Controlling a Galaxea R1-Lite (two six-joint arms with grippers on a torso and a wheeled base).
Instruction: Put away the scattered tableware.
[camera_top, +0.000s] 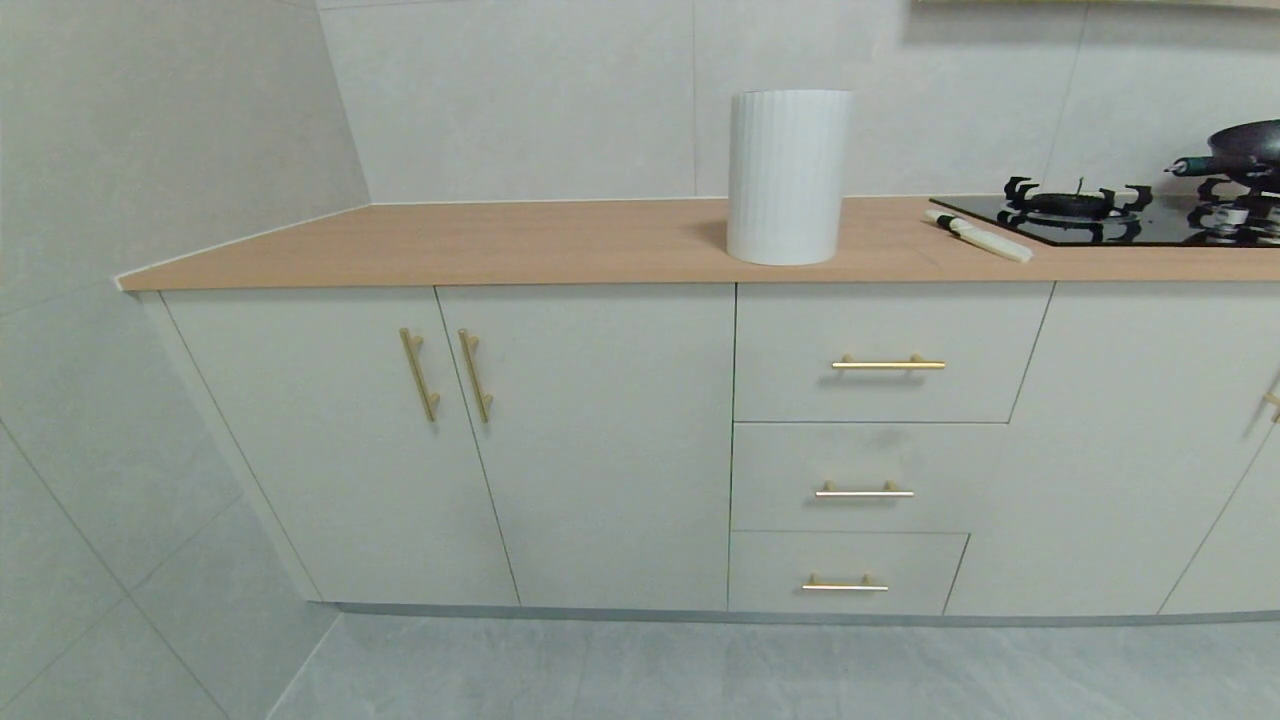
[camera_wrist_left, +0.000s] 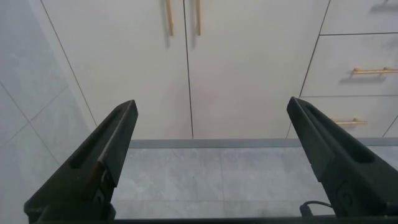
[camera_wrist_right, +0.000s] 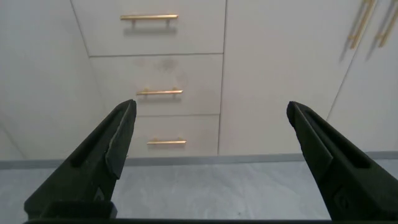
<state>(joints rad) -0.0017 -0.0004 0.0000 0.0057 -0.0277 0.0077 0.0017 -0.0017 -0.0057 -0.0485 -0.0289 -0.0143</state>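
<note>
Wood-toned counter runs across the upper half of our head view. On it a white ribbed holder stands upright right of centre, and a pale utensil lies further right, just beside the black stove. Our left gripper hangs with fingers wide apart, facing the double doors. Our right gripper, equally spread, faces the drawers.

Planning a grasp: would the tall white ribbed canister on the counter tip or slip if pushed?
Likely tippy if pushed high: the canister stands taller than wide. Its ribbed wall may help grip. Possibly ceramic, so fragile.
</note>
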